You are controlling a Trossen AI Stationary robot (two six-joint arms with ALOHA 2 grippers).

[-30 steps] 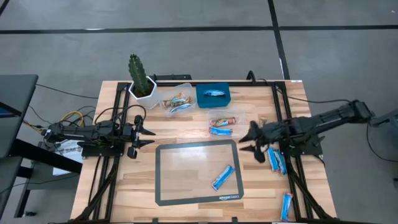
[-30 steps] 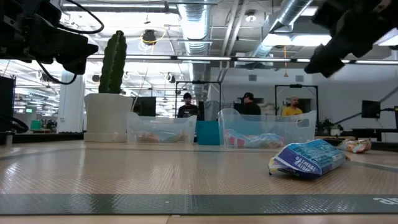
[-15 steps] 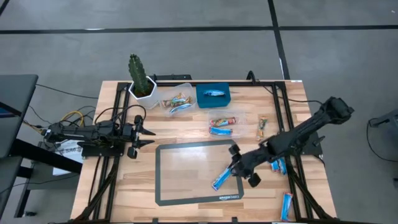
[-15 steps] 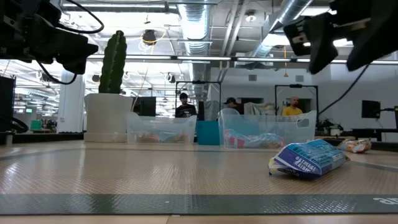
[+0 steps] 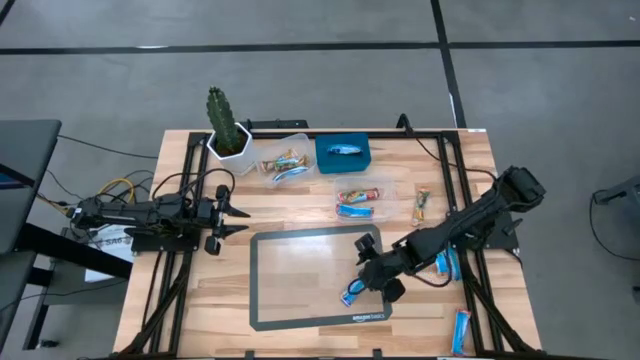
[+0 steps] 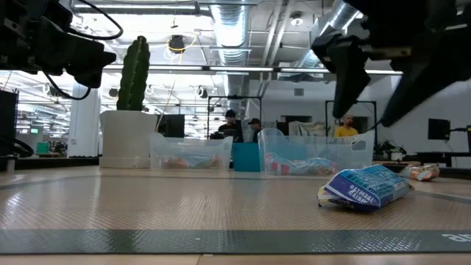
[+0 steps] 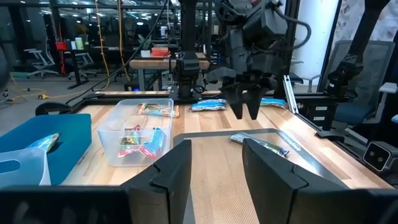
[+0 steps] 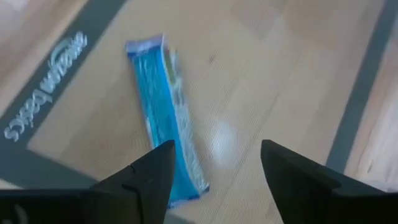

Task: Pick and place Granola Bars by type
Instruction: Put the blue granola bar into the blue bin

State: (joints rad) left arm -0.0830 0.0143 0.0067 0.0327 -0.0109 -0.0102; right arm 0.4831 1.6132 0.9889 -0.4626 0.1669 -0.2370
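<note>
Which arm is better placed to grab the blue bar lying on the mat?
The right. Its gripper hangs open just above the blue bar on the mat, the bar showing beyond its fingers in the right wrist view. The left gripper waits off the mat's left edge.

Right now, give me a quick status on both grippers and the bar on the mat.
Right gripper open, above blue bar on mat, not touching. Left gripper parked at left edge, holding nothing. Nothing in the way.

Bright, even overhead light, ceiling lamps glaring in the low view, right wrist view motion-blurred.
</note>
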